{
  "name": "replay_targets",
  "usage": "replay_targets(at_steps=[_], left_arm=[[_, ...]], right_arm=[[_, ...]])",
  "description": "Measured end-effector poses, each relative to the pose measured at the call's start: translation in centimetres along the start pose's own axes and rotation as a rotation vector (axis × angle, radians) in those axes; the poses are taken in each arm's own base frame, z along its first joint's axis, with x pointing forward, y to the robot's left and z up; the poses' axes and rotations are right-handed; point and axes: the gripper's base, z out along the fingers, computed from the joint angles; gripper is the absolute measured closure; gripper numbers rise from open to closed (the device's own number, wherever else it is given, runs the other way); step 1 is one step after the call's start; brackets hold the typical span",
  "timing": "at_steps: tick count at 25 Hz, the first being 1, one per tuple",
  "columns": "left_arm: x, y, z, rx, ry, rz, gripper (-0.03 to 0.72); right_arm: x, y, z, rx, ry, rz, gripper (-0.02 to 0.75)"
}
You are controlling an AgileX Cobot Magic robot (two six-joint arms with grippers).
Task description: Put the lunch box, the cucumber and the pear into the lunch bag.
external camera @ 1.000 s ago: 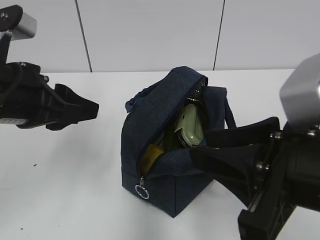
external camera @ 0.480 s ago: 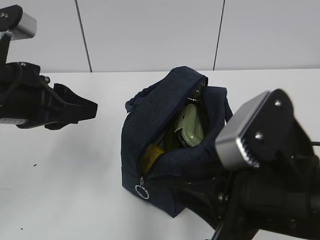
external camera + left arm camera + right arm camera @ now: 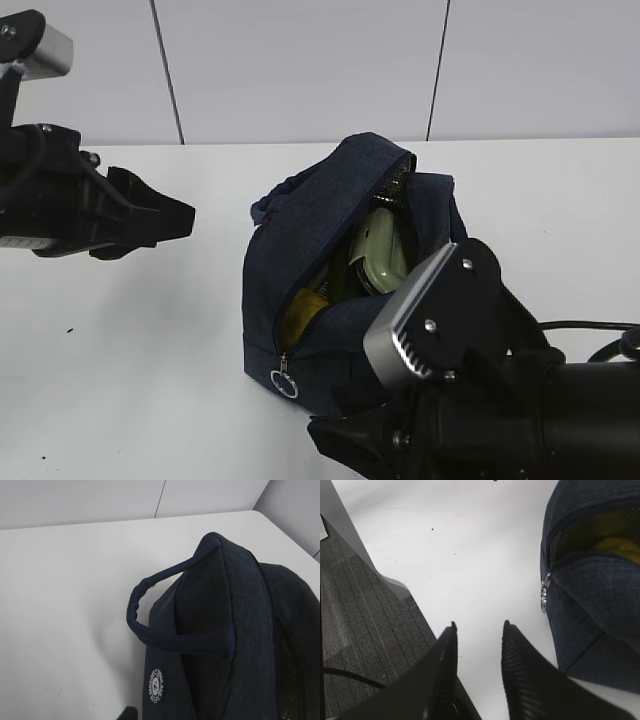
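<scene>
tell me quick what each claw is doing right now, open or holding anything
Left claw: partly open; nothing visibly held.
Right claw: open, empty, over the table beside the lunch bag.

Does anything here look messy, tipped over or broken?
Nothing spilled or broken. The lunch bag stands upright on the table, unzipped and gaping, with the lunch box propped on edge inside and something yellow, probably the pear, near the zipper end.
</scene>
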Motion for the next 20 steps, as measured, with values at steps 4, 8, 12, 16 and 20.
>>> replay_targets(at_steps=[4,8,12,16,20], left_arm=[[0.0,0.0,0.0,0.000,0.000,0.000,0.446],[0.0,0.0,0.0,0.000,0.000,0.000,0.447],[0.0,0.0,0.0,0.000,0.000,0.000,0.447],[0.0,0.0,0.0,0.000,0.000,0.000,0.447],[0.0,0.0,0.0,0.000,0.000,0.000,0.447]], right_arm=[[0.0,0.0,0.0,0.001,0.001,-0.003,0.491],[0.0,0.0,0.0,0.003,0.002,-0.003,0.491],[-0.1,-0.1,0.0,0.016,-0.006,0.022,0.491],[0.2,0.1,0.0,0.056,-0.028,0.064,0.492],[1.0,0.4,0.1,0.038,-0.071,-0.006,0.493]])
